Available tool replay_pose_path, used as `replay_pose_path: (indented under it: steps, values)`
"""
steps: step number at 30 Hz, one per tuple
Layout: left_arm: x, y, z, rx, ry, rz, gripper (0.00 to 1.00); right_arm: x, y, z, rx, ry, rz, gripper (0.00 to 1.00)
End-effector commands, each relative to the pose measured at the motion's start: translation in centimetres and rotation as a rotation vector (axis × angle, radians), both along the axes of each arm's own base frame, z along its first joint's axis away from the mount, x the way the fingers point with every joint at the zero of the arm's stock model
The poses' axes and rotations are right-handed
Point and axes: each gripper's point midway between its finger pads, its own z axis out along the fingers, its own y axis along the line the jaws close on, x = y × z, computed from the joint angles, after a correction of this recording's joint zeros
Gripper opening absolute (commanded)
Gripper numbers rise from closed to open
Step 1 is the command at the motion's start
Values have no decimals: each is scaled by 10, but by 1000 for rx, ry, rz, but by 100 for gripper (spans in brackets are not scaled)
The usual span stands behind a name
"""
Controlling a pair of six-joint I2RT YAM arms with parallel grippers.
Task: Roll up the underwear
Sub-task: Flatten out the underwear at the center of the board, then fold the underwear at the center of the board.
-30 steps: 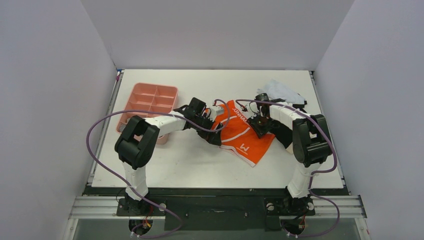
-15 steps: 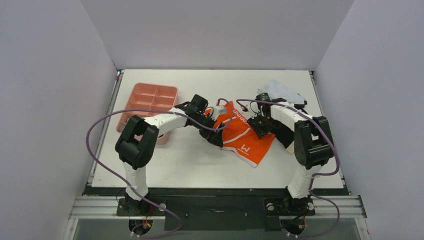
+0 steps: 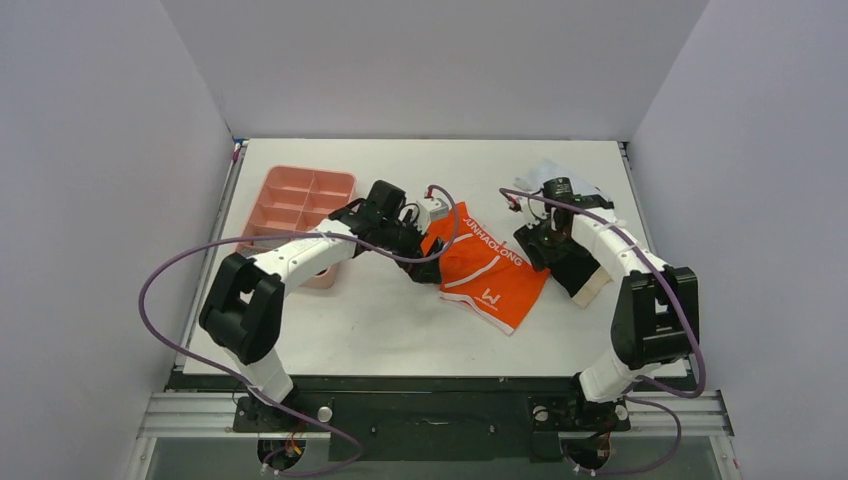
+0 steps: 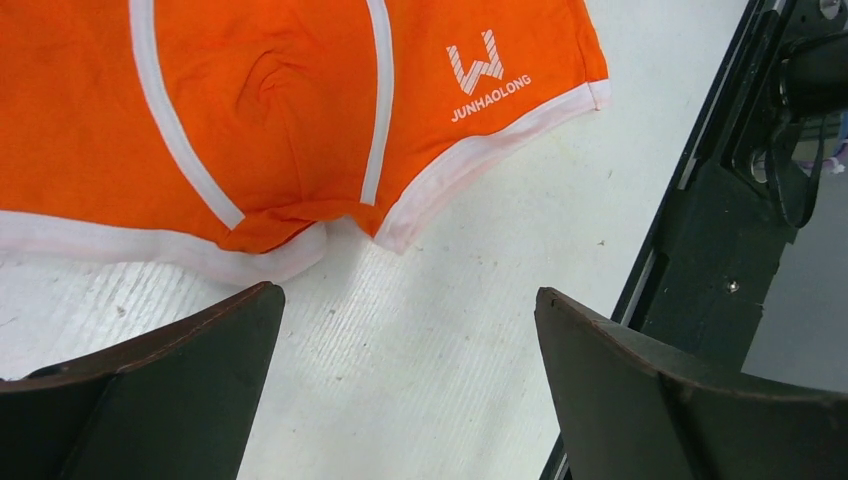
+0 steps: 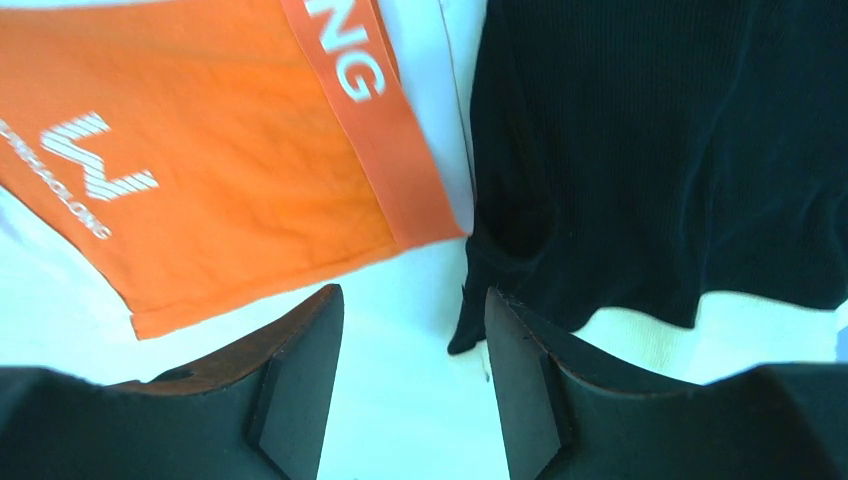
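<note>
The orange underwear (image 3: 490, 275) with white stripes lies spread flat mid-table. My left gripper (image 3: 432, 266) stands at its left edge, open. In the left wrist view the orange cloth (image 4: 270, 110) lies just beyond the wide-apart fingertips (image 4: 250, 300), and only bare table shows between them at the gripper (image 4: 408, 300). The black underwear (image 3: 572, 262) with its beige waistband (image 3: 598, 287) lies to the right. My right gripper (image 3: 532, 246) hovers between the two garments, open and empty. From the right wrist, orange cloth (image 5: 230, 170) is at left, black cloth (image 5: 660, 140) at right, its corner beside the right finger of the gripper (image 5: 412, 295).
A pink compartment tray (image 3: 300, 205) sits at the left of the table. A white crumpled cloth (image 3: 562, 180) lies at the back right. The table's black front rail (image 4: 720, 230) shows at the right of the left wrist view.
My right gripper has opened, let go of the orange underwear's waistband and drawn back to the right. The waistband now lies flat with its lettering showing. The left arm's elbow swung left.
</note>
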Motion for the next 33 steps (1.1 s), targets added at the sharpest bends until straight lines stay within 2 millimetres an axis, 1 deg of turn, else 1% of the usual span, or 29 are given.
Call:
replay_pose_path:
  steps: [1,3,6,8,12,18,21,24,25,26,27,28,29,30,31,32,33]
  values:
    - [11,10,21,6,-144,19,97,-23,-21,-2,-38,33,-23,50]
    - [11,13,26,10,-170,28,97,-26,-24,-6,-30,42,-57,49]
    - [11,15,25,16,-177,34,97,-27,-28,-14,-9,59,-114,47]
    - [10,15,24,16,-176,37,97,-26,-27,-20,21,79,-145,46]
    - [10,16,20,16,-167,42,97,-21,-22,-30,80,123,-186,46]
    - [8,14,19,14,-167,43,97,-9,-18,-42,149,155,-250,45]
    - [8,12,20,17,-187,41,97,-5,-17,-46,167,167,-269,44]
    - [5,8,19,40,-224,26,97,1,-15,-46,180,161,-280,43]
    - [1,4,20,43,-237,13,97,2,-14,-47,188,165,-282,43]
    - [1,2,19,56,-261,11,97,3,-13,-47,196,165,-285,42]
    - [-5,-3,19,60,-277,-7,97,3,-11,-48,208,172,-285,40]
    - [-4,-5,18,80,-305,-7,97,3,-10,-48,215,174,-286,36]
    - [-13,-13,18,85,-324,-36,97,3,-7,-48,230,180,-283,28]
    - [-11,-16,17,108,-360,-37,97,2,-6,-49,236,185,-282,23]
    - [-22,-27,17,112,-383,-73,97,0,-3,-48,253,189,-277,15]
    - [-21,-30,14,143,-422,-77,97,-2,-2,-49,259,198,-275,12]
    - [-35,-46,16,144,-451,-122,97,-4,0,-48,270,199,-271,6]
